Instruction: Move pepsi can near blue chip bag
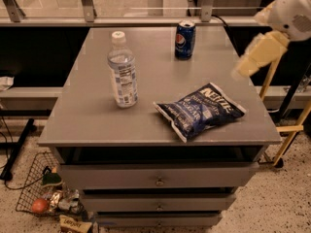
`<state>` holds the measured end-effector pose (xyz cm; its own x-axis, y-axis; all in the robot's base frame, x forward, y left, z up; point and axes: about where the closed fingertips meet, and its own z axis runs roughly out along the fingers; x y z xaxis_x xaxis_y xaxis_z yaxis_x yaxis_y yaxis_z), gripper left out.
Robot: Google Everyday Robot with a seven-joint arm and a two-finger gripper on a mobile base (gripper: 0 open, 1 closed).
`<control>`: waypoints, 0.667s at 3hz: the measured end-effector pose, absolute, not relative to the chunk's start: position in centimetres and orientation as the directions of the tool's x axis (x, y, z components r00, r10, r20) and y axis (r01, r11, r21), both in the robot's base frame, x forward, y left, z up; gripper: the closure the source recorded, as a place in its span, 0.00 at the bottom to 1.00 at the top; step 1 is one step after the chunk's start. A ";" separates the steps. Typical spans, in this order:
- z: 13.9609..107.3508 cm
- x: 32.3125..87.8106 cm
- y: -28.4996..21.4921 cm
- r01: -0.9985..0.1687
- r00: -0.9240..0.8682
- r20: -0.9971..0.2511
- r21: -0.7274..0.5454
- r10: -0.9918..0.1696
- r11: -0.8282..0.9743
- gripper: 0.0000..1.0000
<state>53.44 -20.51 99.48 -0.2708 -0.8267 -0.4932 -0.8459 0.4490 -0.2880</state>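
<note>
The pepsi can [184, 39] stands upright at the far side of the grey table top [92, 120], right of centre. The blue chip bag [201, 111] lies flat near the front right, with white lettering facing up. The can and the bag are well apart. My gripper [253, 57] is the cream part of the arm hanging in the air over the table's right edge. It is to the right of the can, above and behind the bag, and touches neither.
A clear water bottle [122, 72] with a white cap stands left of centre. Drawers [158, 181] sit below the top. A wire basket [41, 191] with litter lies on the floor at the left. A wooden stand [282, 130] is beside the table's right side.
</note>
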 end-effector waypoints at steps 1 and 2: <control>99.8 60.8 -18.0 -0.822 -0.247 -0.670 -0.236 -0.700 0.517 0.00; 98.7 66.8 -13.9 -0.798 -0.281 -0.752 -0.162 -0.597 0.580 0.00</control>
<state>66.80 -13.92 98.71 -0.2807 -0.5966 -0.7519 -0.7983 0.5800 -0.1622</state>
